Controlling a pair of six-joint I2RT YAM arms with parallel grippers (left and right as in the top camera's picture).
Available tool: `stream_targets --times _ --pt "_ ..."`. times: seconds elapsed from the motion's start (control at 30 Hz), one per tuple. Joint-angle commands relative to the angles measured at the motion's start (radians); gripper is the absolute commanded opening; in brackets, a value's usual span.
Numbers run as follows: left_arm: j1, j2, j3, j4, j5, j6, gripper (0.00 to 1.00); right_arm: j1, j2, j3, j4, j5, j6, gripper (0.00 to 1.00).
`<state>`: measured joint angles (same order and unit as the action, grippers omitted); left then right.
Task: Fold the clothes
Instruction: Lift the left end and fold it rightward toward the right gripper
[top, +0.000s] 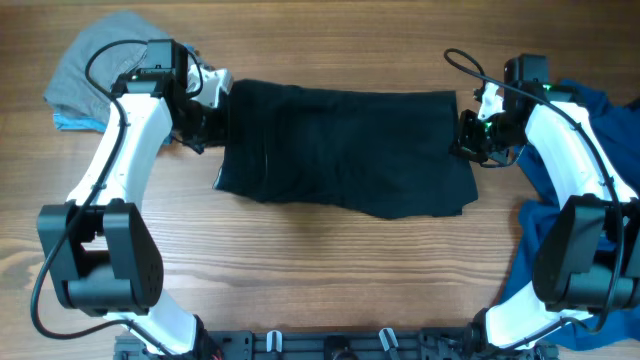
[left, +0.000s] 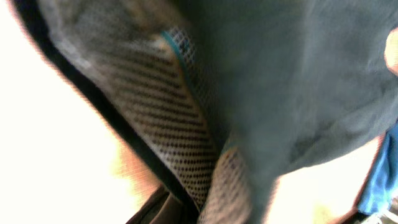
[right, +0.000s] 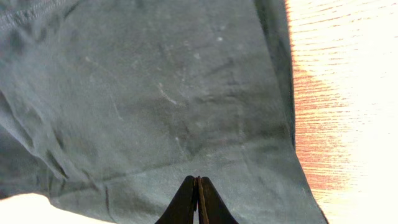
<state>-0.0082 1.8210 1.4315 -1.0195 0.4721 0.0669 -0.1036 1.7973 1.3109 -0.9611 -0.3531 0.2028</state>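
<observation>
A dark navy garment lies spread across the middle of the wooden table. My left gripper is at its left edge. In the left wrist view the cloth fills the blurred frame, showing its mesh lining raised close to the camera, and the jaws are mostly hidden under it. My right gripper is at the garment's right edge. In the right wrist view its fingers are pressed together over the cloth.
A grey garment lies bunched at the back left with a light blue scrap by it. A blue garment is heaped along the right edge under the right arm. Bare wood lies in front.
</observation>
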Motion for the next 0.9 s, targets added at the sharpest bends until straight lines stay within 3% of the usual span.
stream_targets --times 0.0,0.17,0.37,0.67,0.87 --pt "0.0 -0.033 0.14 -0.145 -0.08 0.008 0.04 0.0 -0.006 -0.003 0.003 0.017 -0.02 0.05" --pt "0.0 -0.039 0.334 -0.365 -0.198 0.008 0.04 0.011 -0.006 -0.087 -0.015 0.012 0.043 0.04" --pt "0.0 -0.039 0.453 -0.502 -0.297 0.008 0.04 0.102 -0.006 -0.236 0.012 0.009 0.043 0.04" --pt "-0.08 -0.026 0.546 -0.416 -0.19 -0.03 0.04 0.106 -0.008 -0.225 0.064 -0.048 -0.008 0.04" --pt "-0.1 -0.024 0.546 -0.422 -0.234 -0.03 0.04 0.111 -0.017 -0.204 0.236 -0.371 -0.196 0.04"
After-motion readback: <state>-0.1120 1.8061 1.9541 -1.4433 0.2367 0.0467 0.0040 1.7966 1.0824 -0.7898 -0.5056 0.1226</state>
